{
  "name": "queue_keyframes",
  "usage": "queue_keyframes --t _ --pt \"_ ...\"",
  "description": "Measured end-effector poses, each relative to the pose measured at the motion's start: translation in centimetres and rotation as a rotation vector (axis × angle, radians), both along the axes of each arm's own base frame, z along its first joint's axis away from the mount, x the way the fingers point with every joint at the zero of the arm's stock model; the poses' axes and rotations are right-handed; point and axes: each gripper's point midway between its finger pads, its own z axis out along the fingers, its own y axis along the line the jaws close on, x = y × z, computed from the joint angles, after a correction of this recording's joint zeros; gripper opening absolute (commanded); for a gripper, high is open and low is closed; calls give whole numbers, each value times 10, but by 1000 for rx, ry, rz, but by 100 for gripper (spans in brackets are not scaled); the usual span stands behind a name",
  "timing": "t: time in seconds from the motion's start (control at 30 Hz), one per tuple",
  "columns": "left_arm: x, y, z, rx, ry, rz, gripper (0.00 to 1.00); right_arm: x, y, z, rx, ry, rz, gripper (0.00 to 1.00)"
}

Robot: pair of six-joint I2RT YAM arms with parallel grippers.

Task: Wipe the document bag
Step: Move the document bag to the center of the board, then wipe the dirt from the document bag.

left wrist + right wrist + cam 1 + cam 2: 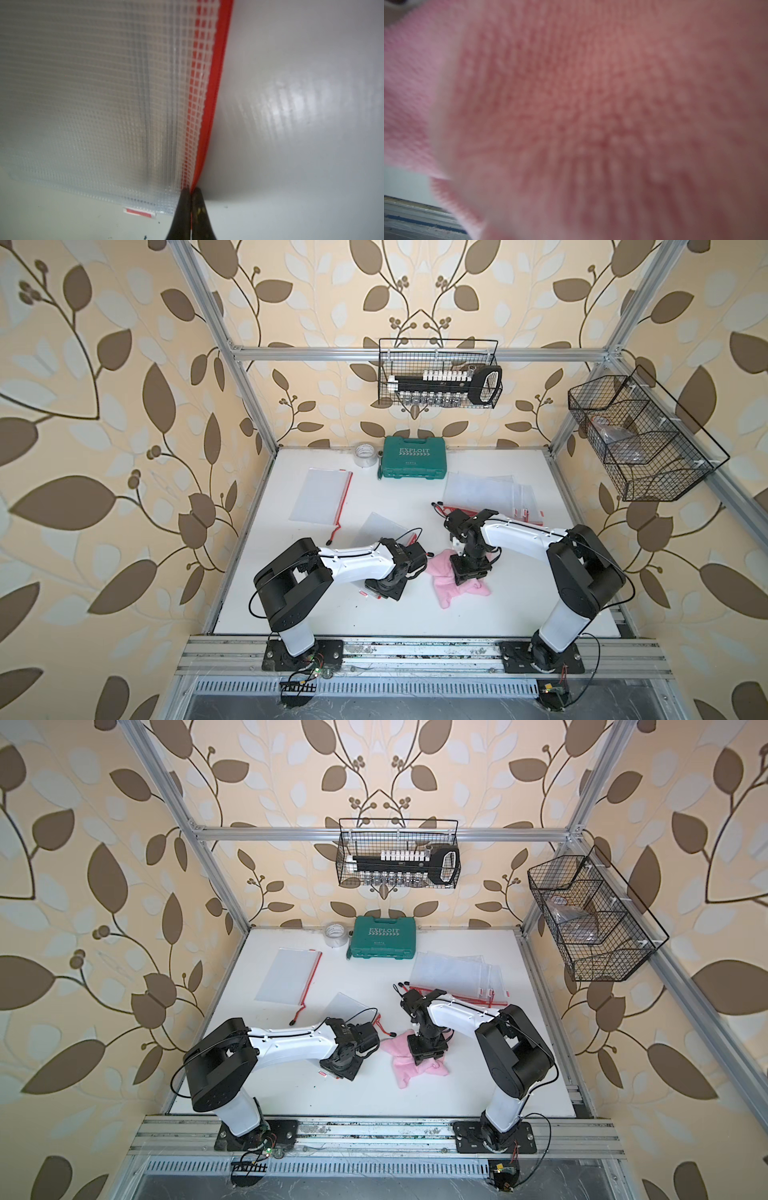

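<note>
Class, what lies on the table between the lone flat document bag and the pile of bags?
Another clear bag, a little nearer the front and held by my left gripper, as both top views show; the green case sits farther back.

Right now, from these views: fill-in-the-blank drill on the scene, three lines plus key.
The left gripper has its fingers shut on the document bag at its ____ zipper edge.
The right gripper is down on the ____ cloth.
The green toolbox lid reads ____.
Missing: red; pink; EXPLOIT.
</note>
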Motion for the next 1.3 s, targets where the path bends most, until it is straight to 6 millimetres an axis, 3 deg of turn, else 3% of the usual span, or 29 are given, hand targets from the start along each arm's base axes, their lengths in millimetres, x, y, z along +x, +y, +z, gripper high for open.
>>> queue_keyframes --t 0.1,0.17,0.23,0.37,0.47,0.6,0.7,0.83,0.97,1.03,1.1,1.23,1.3 --pt "0 0 0 4 -14 -15 0 10 -4 16 30 -55 -38 0" --pt "-1 -1 0 -2 -22 -33 0 20 -8 40 36 -118 -53 0" --pt "-2 -5 1 -11 -30 -62 0 40 -4 79 73 -229 -58 0" --pt "-5 -21 2 -50 -41 -147 0 81 26 150 220 -410 -28 0" --pt "-6 -34 3 -78 -55 -217 0 107 66 165 308 -428 44 0" --pt "-4 -46 5 -105 -74 -279 0 130 131 132 407 -347 149 0" --pt "-1 -49 6 -116 -86 -295 0 130 154 84 424 -228 172 0" --pt "0 -49 6 -110 -91 -299 0 115 139 36 340 -114 147 0" --pt "-1 -48 6 -108 -90 -292 0 105 114 17 265 -70 110 0" --pt "-1 -48 7 -111 -92 -277 19 104 108 12 253 -59 96 0" --pt "-1 -47 10 -121 -96 -254 31 107 107 10 254 -60 88 0" --pt "0 -47 30 -175 -130 -188 45 108 108 1 251 -53 76 0" --pt "2 -46 45 -227 -154 -142 46 108 108 -1 251 -51 72 0"
